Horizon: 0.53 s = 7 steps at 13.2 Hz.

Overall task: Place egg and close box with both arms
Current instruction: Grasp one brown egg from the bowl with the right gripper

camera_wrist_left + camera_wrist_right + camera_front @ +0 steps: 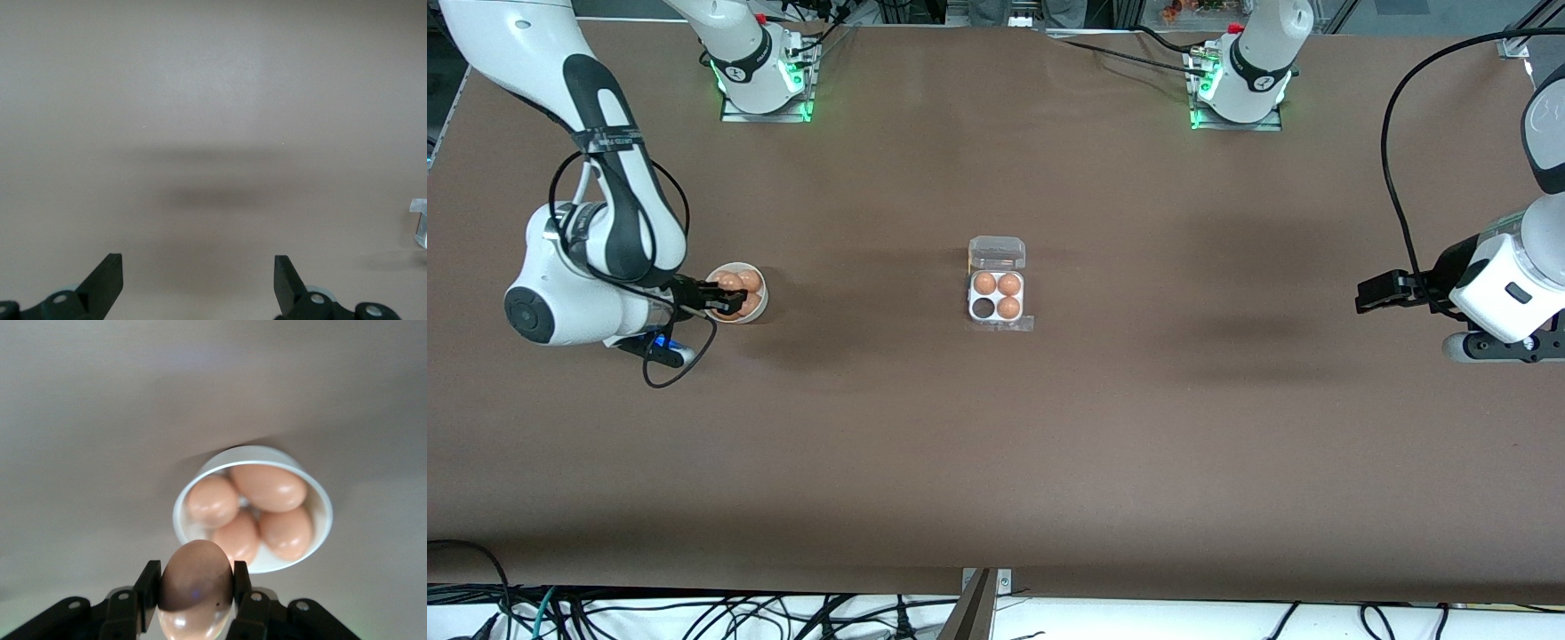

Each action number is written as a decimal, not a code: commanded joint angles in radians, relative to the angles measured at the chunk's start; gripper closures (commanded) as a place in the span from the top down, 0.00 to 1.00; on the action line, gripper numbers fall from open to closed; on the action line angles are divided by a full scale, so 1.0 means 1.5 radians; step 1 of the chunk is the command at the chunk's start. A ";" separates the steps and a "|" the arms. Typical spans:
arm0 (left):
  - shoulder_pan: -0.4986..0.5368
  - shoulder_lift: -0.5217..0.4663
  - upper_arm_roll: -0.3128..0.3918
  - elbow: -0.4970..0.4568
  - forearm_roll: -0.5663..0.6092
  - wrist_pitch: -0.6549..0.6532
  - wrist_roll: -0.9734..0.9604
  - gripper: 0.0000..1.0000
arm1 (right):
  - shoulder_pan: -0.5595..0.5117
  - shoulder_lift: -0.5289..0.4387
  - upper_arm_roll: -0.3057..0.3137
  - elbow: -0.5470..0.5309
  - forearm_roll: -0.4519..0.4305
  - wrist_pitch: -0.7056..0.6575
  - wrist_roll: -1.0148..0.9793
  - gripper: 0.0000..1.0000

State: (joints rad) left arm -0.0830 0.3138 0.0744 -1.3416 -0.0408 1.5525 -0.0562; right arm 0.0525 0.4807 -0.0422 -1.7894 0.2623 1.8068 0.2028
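Over bowl (313, 487): R hand (195, 600) grips smooth orange-brown egg (195, 583) | L hand (199, 283) open, waits | box (997, 298) lid up

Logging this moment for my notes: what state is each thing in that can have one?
right gripper: shut on the egg, above the bowl
bowl: holds four more eggs
box: lid open, three cells filled, one empty
left gripper: open, holding nothing, waiting over bare table

Box (420, 223) cut off at the left wrist view's edge; held egg's (195, 589) lower end cropped in the right wrist view.
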 commanded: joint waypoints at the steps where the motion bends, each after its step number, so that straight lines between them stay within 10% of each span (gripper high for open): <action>1: 0.003 0.008 0.001 0.016 -0.015 -0.007 -0.001 1.00 | -0.005 0.055 0.003 0.096 0.082 -0.080 0.021 0.13; 7: 0.003 0.008 0.001 0.016 -0.015 -0.006 -0.001 1.00 | 0.028 0.088 0.027 0.134 0.292 -0.087 0.164 0.13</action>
State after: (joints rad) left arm -0.0829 0.3141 0.0747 -1.3416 -0.0408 1.5525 -0.0561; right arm 0.0813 0.5804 -0.0159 -1.6396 0.6299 1.7034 0.3772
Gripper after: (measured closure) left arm 0.000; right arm 0.511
